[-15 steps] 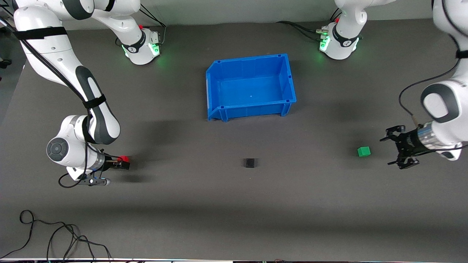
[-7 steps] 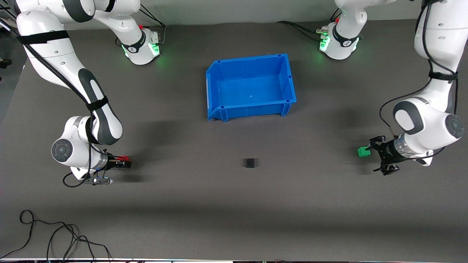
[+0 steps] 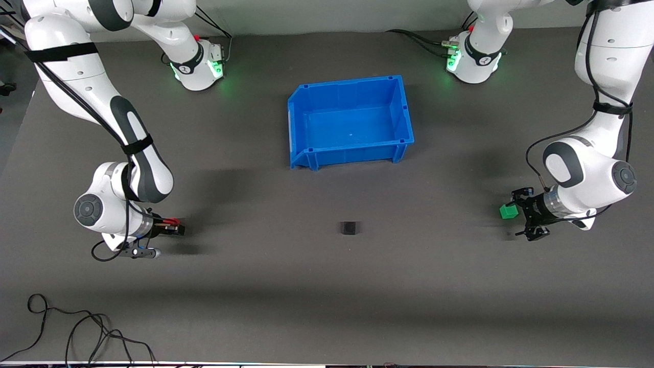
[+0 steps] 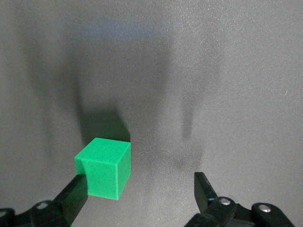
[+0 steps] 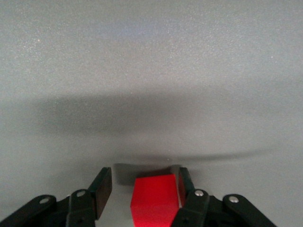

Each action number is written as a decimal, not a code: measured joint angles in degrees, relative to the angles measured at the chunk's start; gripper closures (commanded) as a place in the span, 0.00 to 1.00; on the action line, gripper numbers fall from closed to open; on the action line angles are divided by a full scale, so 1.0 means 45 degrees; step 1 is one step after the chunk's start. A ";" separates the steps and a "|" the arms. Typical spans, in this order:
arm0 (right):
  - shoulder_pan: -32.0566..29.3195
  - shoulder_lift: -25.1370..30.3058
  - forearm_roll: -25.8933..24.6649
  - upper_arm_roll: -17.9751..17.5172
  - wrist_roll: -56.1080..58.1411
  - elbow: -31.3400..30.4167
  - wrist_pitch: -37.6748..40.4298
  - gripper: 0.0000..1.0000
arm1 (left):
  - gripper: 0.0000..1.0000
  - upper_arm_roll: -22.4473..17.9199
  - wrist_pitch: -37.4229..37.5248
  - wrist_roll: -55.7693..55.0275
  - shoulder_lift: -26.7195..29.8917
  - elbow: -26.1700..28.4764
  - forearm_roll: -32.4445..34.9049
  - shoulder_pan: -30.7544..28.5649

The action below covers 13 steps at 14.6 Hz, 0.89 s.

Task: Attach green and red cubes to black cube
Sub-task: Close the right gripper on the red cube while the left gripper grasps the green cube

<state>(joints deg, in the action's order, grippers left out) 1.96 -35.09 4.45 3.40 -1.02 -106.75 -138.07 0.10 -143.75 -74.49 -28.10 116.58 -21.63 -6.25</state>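
two cubes lie well apart from the black cube [image 3: 349,228] mid-table: we set the right end effector [image 5: 140,187], narrowing, astride the red cube [image 5: 154,198]; the left end effector [image 4: 140,190], wide, brackets the green cube [image 4: 104,166] for pickup.

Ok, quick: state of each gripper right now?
Left gripper: open, green cube against one finger.
Right gripper: partly closed around red cube, grip not confirmed.

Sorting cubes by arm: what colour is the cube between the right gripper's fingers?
Red cube, clearest in the right wrist view.
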 measured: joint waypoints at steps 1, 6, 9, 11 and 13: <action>-0.0002 0.0000 0.0000 0.0000 0.0000 -0.0002 -0.0003 0.37 | 0.00 -0.0004 0.0085 0.0053 0.0041 0.0018 0.0000 -0.0018; -0.0027 -0.0001 0.0001 0.0019 0.0110 -0.0070 -0.0036 0.49 | 0.00 -0.0018 0.0424 0.0181 0.0229 0.0234 0.0000 -0.0072; -0.0027 -0.0019 0.0001 0.0020 0.0137 -0.0105 -0.0070 0.62 | 0.08 -0.0025 0.0290 0.0251 0.0224 0.0552 0.0000 -0.0084; -0.0027 -0.0029 0.0002 0.0020 0.0139 -0.0115 -0.0106 0.74 | 0.35 -0.0032 0.0255 0.0267 0.0223 0.0646 0.0000 -0.0087; -0.0027 -0.0029 0.0003 0.0020 0.0139 -0.0124 -0.0123 0.76 | 0.64 -0.0041 0.0253 0.0281 0.0223 0.0654 0.0000 -0.0089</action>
<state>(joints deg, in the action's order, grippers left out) 1.84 -35.22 4.46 3.49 -0.39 -107.30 -138.63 -0.08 -142.61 -73.22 -27.10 119.52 -21.63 -6.65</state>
